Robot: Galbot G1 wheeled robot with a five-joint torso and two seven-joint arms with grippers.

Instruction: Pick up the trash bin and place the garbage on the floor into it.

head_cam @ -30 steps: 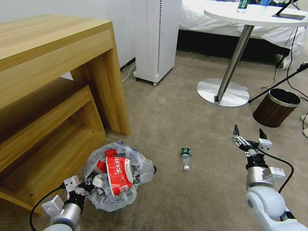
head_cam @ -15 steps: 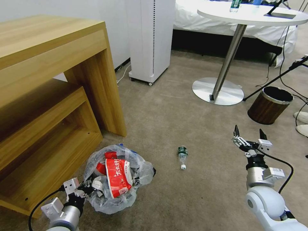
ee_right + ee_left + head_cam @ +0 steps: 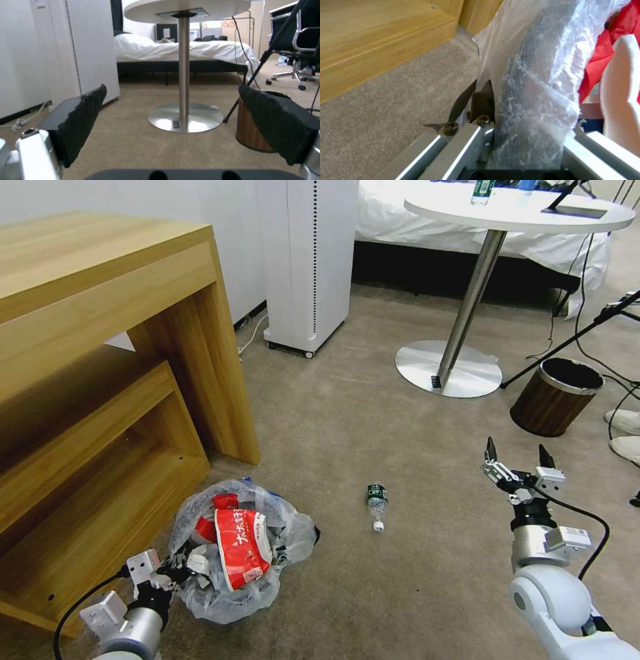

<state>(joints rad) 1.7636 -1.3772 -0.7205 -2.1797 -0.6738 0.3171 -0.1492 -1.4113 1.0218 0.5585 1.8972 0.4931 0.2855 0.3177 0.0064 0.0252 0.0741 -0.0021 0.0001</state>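
Left gripper [image 3: 175,573], jaws clamped on the rim of the bin [image 3: 233,593] through its clear liner, holds it low on the floor [image 3: 373,400] beside the wooden shelf [image 3: 100,400]; right gripper [image 3: 518,468], jaws wide apart and empty, hangs above bare carpet. Two bins, one heaped with red wrappers [image 3: 241,545] and white scraps. One bottle [image 3: 377,503] lies on its side between the two grippers, green label, white cap.
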